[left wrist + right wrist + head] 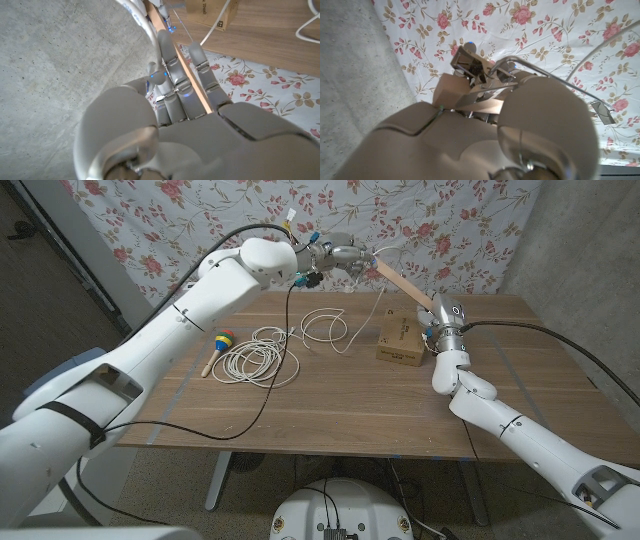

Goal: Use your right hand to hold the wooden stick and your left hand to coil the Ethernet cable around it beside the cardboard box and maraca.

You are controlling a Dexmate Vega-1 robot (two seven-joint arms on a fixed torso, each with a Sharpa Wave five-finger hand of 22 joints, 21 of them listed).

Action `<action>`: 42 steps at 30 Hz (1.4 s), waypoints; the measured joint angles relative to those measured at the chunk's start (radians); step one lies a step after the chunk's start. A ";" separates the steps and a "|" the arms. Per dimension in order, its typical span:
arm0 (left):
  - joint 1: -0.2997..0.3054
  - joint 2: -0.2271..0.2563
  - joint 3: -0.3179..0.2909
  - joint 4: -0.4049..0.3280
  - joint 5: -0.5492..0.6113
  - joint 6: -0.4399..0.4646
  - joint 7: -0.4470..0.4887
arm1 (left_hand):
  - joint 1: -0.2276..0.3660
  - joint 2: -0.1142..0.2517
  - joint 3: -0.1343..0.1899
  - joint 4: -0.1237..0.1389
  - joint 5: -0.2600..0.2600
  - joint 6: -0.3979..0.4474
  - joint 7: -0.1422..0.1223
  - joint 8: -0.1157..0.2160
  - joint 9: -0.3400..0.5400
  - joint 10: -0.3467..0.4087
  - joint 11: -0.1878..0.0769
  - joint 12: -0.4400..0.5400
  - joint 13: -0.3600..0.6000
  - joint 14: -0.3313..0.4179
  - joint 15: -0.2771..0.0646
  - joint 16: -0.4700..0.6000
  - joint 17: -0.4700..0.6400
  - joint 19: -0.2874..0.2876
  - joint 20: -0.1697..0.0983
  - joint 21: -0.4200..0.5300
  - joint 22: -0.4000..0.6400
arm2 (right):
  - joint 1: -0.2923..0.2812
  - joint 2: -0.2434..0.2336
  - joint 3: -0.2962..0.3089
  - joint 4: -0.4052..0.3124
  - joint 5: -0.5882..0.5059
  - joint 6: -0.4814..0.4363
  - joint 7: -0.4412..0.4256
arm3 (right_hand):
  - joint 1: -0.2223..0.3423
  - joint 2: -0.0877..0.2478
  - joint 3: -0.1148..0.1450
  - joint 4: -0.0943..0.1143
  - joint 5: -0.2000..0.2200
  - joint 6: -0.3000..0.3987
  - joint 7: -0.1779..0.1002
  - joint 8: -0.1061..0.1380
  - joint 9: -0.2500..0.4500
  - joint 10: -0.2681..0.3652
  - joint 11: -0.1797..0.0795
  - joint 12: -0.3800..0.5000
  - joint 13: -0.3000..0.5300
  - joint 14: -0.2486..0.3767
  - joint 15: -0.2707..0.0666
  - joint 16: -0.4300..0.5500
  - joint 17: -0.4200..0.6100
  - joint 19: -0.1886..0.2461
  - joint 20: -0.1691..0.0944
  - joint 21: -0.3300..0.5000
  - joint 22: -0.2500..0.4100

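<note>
Stick [400,281] slanting from gripping right hand [443,315] up to left hand [335,256], grasp unclear.

Illumination is even and fairly bright across the head view, consistent with diffuse overhead lighting; the wooden table [330,395] shows a soft sheen and no hard glare. Shadows are faint, limited to thin soft edges beside the cardboard box [402,340] and the coiled cable [255,358]. The frame darkens toward its upper left corner, and the straight table edges bow slightly (wide-angle distortion). In the left wrist view, the left hand [175,115] is close to the lens and soft-focused. In the right wrist view, the right hand [485,125] is blurred, while the floral cloth [560,30] behind it is sharper.
</note>
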 measured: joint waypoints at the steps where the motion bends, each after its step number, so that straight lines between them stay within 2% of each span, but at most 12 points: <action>1: 0.000 0.000 0.000 0.000 -0.007 0.003 -0.001 | 0.000 0.000 0.000 0.000 0.000 0.000 0.000 0.000 -0.001 0.000 0.000 0.000 0.000 0.000 0.000 0.000 0.002 0.000 0.000 0.000 0.000 | 0.002 0.005 0.004 0.004 0.000 0.000 0.000 | 0.000 0.000 0.001 -0.001 0.000 0.012 -0.008 0.000 0.000 0.000 0.000 0.000 0.000 0.000 0.000 0.000 0.000 0.000 0.000 0.000 0.000; 8: 0.000 0.000 0.000 0.000 -0.051 0.030 -0.011 | 0.000 0.000 0.001 0.001 0.000 0.000 0.000 0.000 0.003 0.002 0.002 -0.006 -0.007 0.000 0.000 0.006 0.014 0.000 0.000 0.008 -0.005 | 0.009 0.037 0.028 0.029 0.000 0.000 0.000 | 0.000 0.000 0.000 -0.002 0.000 0.012 -0.008 0.000 -0.005 0.000 0.000 0.004 -0.001 0.000 0.000 0.000 -0.001 0.000 0.000 0.007 0.000; 9: 0.033 0.061 -0.022 -0.052 -0.056 0.036 -0.012 | 0.000 0.000 0.003 0.003 0.000 0.000 0.000 0.000 0.003 0.002 0.002 -0.006 -0.005 -0.002 0.002 0.006 0.016 0.000 0.000 0.008 -0.005 | 0.009 0.040 0.031 0.032 0.064 0.023 -0.059 | 0.000 0.000 0.000 -0.002 0.000 0.012 -0.008 0.000 -0.005 0.000 0.000 0.004 -0.002 0.000 0.000 -0.001 -0.001 0.000 0.000 0.010 0.000; 11: 0.033 0.061 -0.022 -0.052 -0.067 0.047 -0.014 | 0.000 0.000 0.003 0.003 -0.002 0.000 0.000 0.000 0.003 0.002 0.002 -0.006 0.003 -0.002 0.002 0.006 0.019 0.000 0.000 0.008 -0.005 | 0.010 0.046 0.036 0.036 0.064 0.023 -0.059 | 0.000 0.000 0.000 -0.002 0.000 0.012 -0.008 0.000 -0.005 0.000 0.000 0.004 -0.002 0.000 0.000 -0.001 -0.001 0.000 0.000 0.011 0.000; 12: 0.040 0.081 -0.027 -0.063 -0.074 0.056 -0.015 | 0.000 0.000 0.003 0.003 -0.002 0.000 0.000 0.000 0.003 0.002 0.002 -0.006 0.005 -0.002 0.002 0.006 0.021 0.000 0.000 0.008 -0.005 | 0.010 0.049 0.040 0.040 0.083 0.038 -0.080 | 0.000 0.000 0.000 -0.002 0.000 0.012 -0.008 0.000 -0.005 0.000 0.000 0.004 -0.002 0.001 -0.001 -0.001 -0.001 0.000 0.000 0.011 0.000; 15: 0.040 0.081 -0.027 -0.063 -0.089 0.081 -0.018 | 0.000 0.000 0.008 0.000 -0.002 0.000 0.000 0.000 0.003 0.002 0.002 -0.006 0.005 -0.002 0.002 0.010 0.024 0.000 0.000 0.008 -0.005 | 0.010 0.058 0.049 0.048 0.083 0.038 -0.080 | 0.000 0.000 0.004 -0.007 0.000 0.012 -0.008 0.000 -0.005 0.000 0.000 0.004 -0.003 0.004 -0.004 0.000 -0.001 0.000 0.000 0.011 0.000; 16: 0.040 0.081 -0.027 -0.063 -0.090 0.083 -0.019 | 0.000 0.000 0.008 0.000 -0.002 0.000 0.000 0.000 0.002 0.002 0.002 -0.006 0.005 -0.002 0.002 0.011 0.027 -0.004 0.004 0.008 -0.005 | 0.009 0.060 0.051 0.050 0.106 0.068 -0.115 | 0.000 0.000 0.004 -0.007 0.000 0.012 -0.008 0.000 -0.005 0.000 0.000 0.004 -0.003 0.004 -0.004 0.002 -0.001 0.000 0.000 0.011 0.000; 17: 0.048 0.110 -0.030 -0.071 -0.097 0.093 -0.021 | 0.000 0.000 0.008 0.000 -0.002 0.000 0.000 0.000 0.001 0.002 0.002 -0.006 0.004 -0.002 0.002 0.012 0.028 -0.005 0.005 0.008 -0.005 | 0.009 0.062 0.054 0.053 0.110 0.077 -0.122 | 0.000 0.000 0.004 -0.007 0.000 0.012 -0.008 0.000 -0.005 0.000 0.000 0.004 -0.002 0.004 -0.004 0.002 -0.001 0.000 0.000 0.011 0.000; 23: 0.049 0.128 -0.030 -0.058 -0.119 0.122 -0.030 | 0.000 0.000 0.008 0.000 -0.002 0.000 0.000 0.000 -0.001 -0.003 0.007 -0.010 -0.001 -0.005 0.005 0.012 0.037 -0.005 0.005 0.015 -0.005 | 0.003 0.070 0.066 0.072 0.130 0.129 -0.156 | 0.000 0.000 0.004 -0.007 0.000 0.012 -0.008 0.000 -0.007 0.000 0.000 0.004 0.002 0.006 -0.002 0.002 0.000 0.000 0.000 0.011 -0.004; 30: 0.050 0.136 -0.026 0.001 -0.137 0.127 -0.039 | 0.000 0.000 0.011 0.003 -0.002 0.000 0.000 0.000 -0.001 -0.003 0.007 -0.014 0.007 -0.005 0.006 0.012 0.046 -0.009 0.009 0.015 -0.005 | -0.002 0.074 0.075 0.095 0.145 0.227 -0.203 | 0.000 0.000 0.004 -0.007 0.000 0.012 -0.008 0.000 -0.009 0.000 0.000 0.004 0.008 0.006 -0.002 0.002 0.000 0.000 0.000 0.010 -0.004; 31: 0.050 0.136 -0.025 0.009 -0.140 0.127 -0.040 | 0.000 0.000 0.011 0.003 -0.003 0.000 0.000 0.000 -0.001 -0.003 0.007 -0.014 0.009 -0.005 0.006 0.012 0.047 -0.009 0.009 0.015 -0.005 | -0.004 0.074 0.078 0.100 0.147 0.262 -0.216 | 0.000 0.000 0.004 -0.007 0.000 0.012 -0.008 0.000 -0.009 0.000 0.000 0.004 0.005 0.006 -0.002 0.002 0.000 0.000 0.000 0.010 -0.004; 42: 0.030 0.104 -0.019 0.159 -0.162 0.104 -0.055 | 0.000 -0.001 0.011 0.003 -0.004 0.000 0.000 0.000 -0.001 -0.003 0.007 -0.001 0.023 -0.011 0.003 0.012 0.060 -0.009 0.009 0.022 -0.005 | -0.028 0.062 0.087 0.095 0.121 0.393 -0.258 | 0.000 0.000 0.007 -0.004 0.000 0.012 -0.008 0.007 -0.011 0.000 0.000 0.000 -0.005 0.006 -0.002 0.002 -0.001 0.000 0.000 0.010 -0.004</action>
